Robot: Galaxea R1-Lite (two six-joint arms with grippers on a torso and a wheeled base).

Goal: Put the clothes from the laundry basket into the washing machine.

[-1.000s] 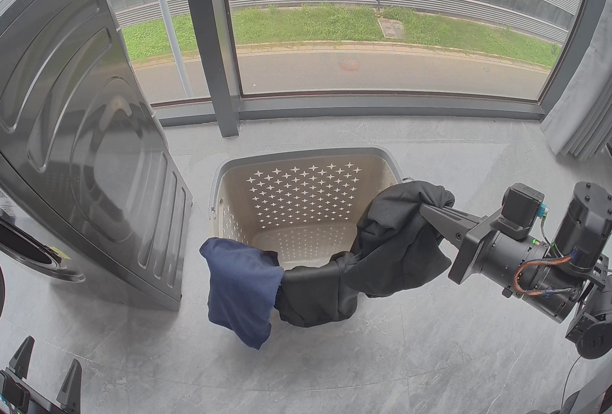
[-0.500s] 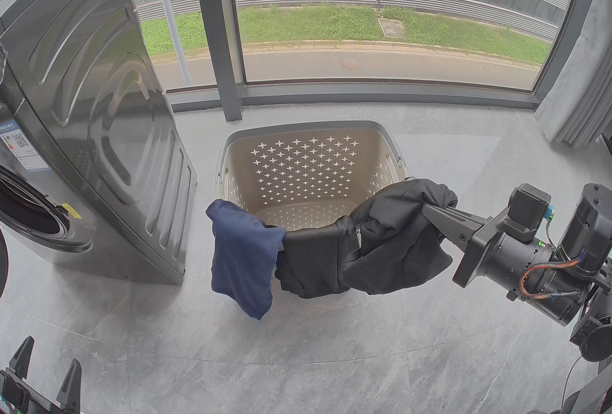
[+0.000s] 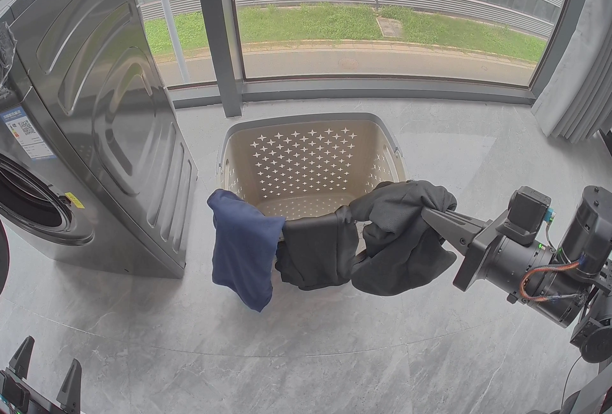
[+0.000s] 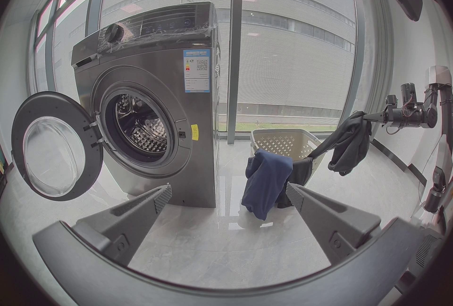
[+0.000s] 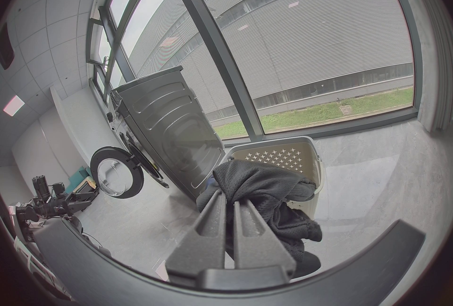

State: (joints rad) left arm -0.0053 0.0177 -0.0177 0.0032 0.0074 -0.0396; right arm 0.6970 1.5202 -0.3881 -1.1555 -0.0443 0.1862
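Note:
A beige laundry basket (image 3: 306, 128) (image 4: 282, 137) (image 5: 283, 151) stands on the floor by the window. A navy garment (image 3: 242, 249) (image 4: 264, 179) hangs over its near rim. My right gripper (image 3: 428, 214) (image 5: 229, 203) is shut on a dark grey garment (image 3: 395, 230) (image 4: 349, 142) (image 5: 259, 184), lifted at the basket's right side, with one end still draped over the rim (image 3: 315, 252). The grey washing machine (image 3: 95, 115) (image 4: 155, 99) stands at the left with its round door (image 4: 54, 146) swung open. My left gripper (image 3: 44, 370) (image 4: 226, 196) hangs open low at the left.
A window frame post (image 3: 217, 20) rises behind the basket. A curtain (image 3: 574, 77) hangs at the far right. Grey tiled floor (image 3: 319, 351) lies bare in front of the basket and machine.
The head view has shifted, bringing the machine's front more into view. My right gripper has drawn the dark grey garment back a little, pulling it more taut from the rim.

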